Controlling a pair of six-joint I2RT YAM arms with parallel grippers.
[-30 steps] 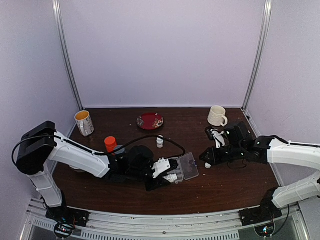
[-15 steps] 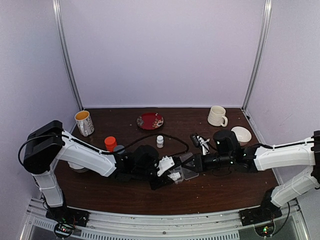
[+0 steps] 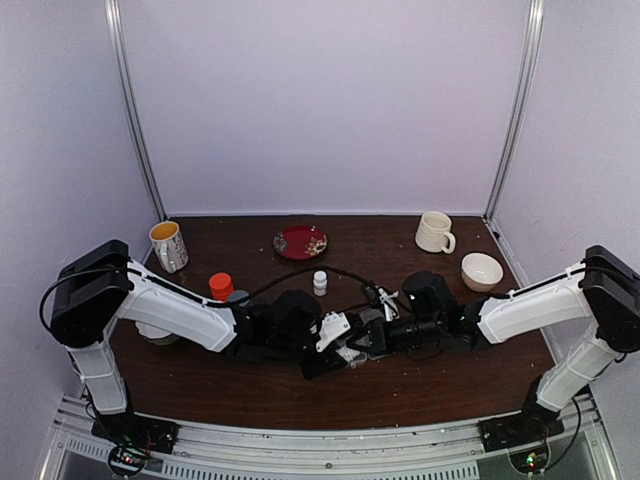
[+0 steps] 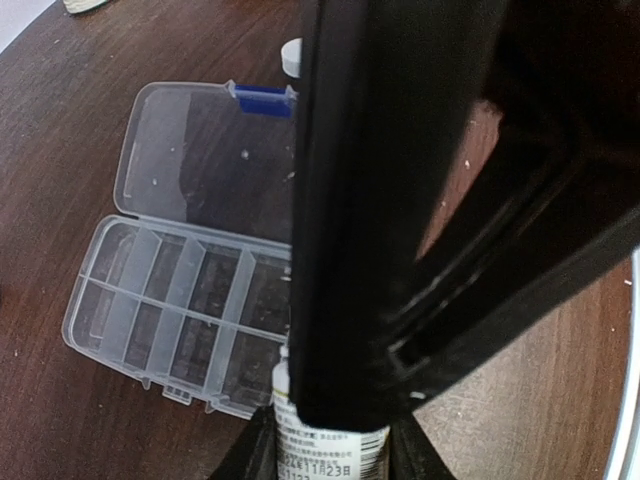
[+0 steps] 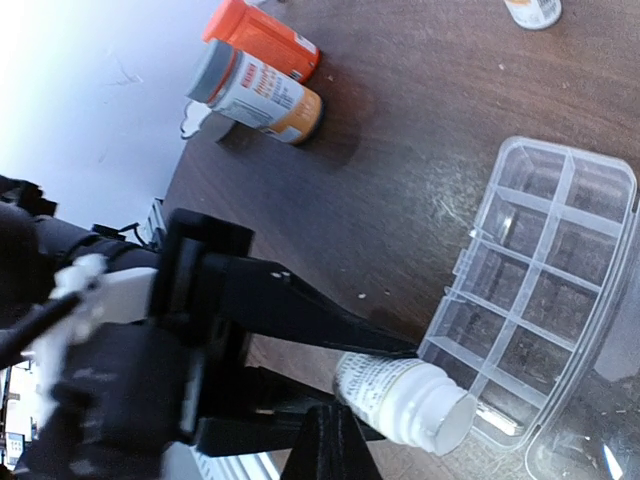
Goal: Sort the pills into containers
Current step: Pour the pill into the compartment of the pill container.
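Mid-counter toward its near edge, the left claw (image 4: 330,450) grips a light, likely slippery white bottle (image 5: 400,395) by its body, mouth tipped at the flimsy open organizer (image 5: 553,225), while the right claw (image 5: 325,440) is pinched shut and the pills go unseen

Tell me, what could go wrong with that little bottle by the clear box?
The pour could miss. The open white bottle, held tilted by the left gripper, points at the edge of the organizer box, so what comes out might land on the table. The shut right gripper is also crowded close and might bump the bottle or push the box.
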